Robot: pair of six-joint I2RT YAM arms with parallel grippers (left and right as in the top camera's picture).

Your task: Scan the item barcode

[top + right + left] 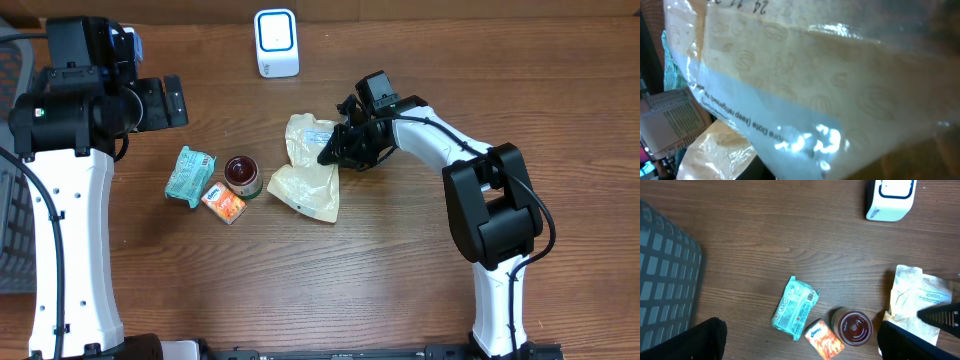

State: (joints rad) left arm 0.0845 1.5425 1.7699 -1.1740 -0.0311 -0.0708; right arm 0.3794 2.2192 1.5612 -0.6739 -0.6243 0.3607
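The item is a cream and clear plastic bag point(308, 178) lying mid-table, with printed text on it. My right gripper point(333, 150) reaches in from the right and is closing on the bag's upper right edge. In the right wrist view the bag point(805, 95) fills the frame and hides the fingers. The white barcode scanner point(276, 42) with a blue-ringed face stands upright at the table's back edge, well apart from the bag. My left gripper point(166, 102) hovers high at the left, open and holding nothing. Its dark fingers point(697, 341) frame the bottom of the left wrist view.
Left of the bag lie a teal packet point(189, 175), an orange tissue pack point(224, 203) and a dark red jar point(242, 174). A grey mesh basket point(665, 280) sits on the table at its left edge. The scanner point(890, 197) also shows at the top right.
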